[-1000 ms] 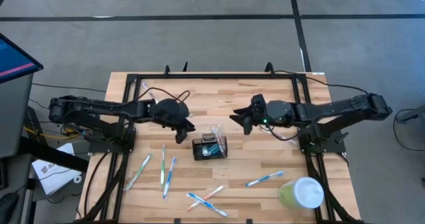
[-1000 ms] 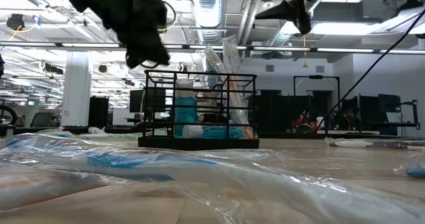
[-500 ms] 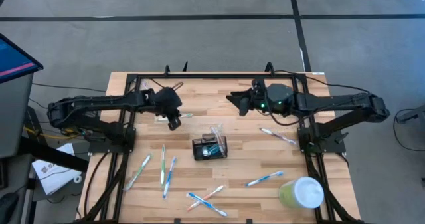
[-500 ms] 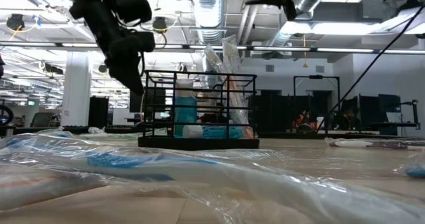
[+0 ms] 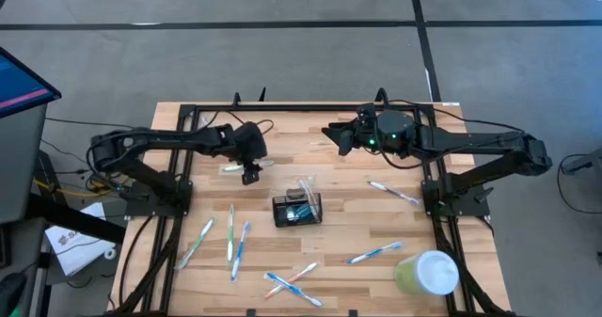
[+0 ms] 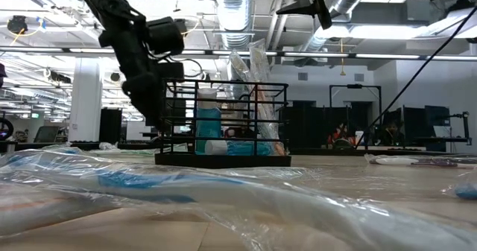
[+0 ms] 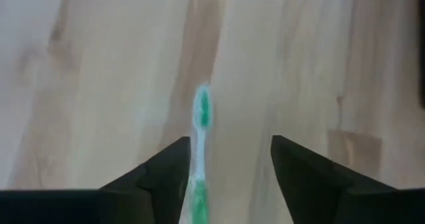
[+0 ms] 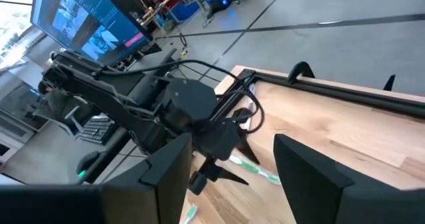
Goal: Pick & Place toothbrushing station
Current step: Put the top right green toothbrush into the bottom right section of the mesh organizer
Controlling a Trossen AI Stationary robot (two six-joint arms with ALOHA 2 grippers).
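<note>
Reaching down over a green toothbrush (image 7: 201, 127) on the tabletop (image 5: 339, 157), the left pincer (image 5: 250, 173) stands with its jaws apart and empty, the brush lying between its fingers (image 7: 163, 177), close to one of them and not yet gripped. The step in hand reads as picking this brush up for the toothbrushing station (image 5: 297, 209), which sits near the left pincer, nearer the tabletop's front edge, with a clear wrapped item standing in it and pale blue items showing behind its bars in the low view. The next move calls for centring the jaws on the handle, closing, then lifting toward the station's slotted top.

The right pincer (image 5: 331, 134) waits raised, well apart from the left one toward the far rail, its jaws partly apart and holding nothing.

Count, from the high view:
- one station;
- one pale green cup with a white lid (image 5: 428, 273), at the front corner below the right arm;
- nine loose toothbrushes: one under the left pincer, three in front of the left arm (image 5: 230, 234), two crossed at the front edge (image 5: 292, 283), two on the right arm's side (image 5: 374, 253), one at the far left corner by the rail.
</note>
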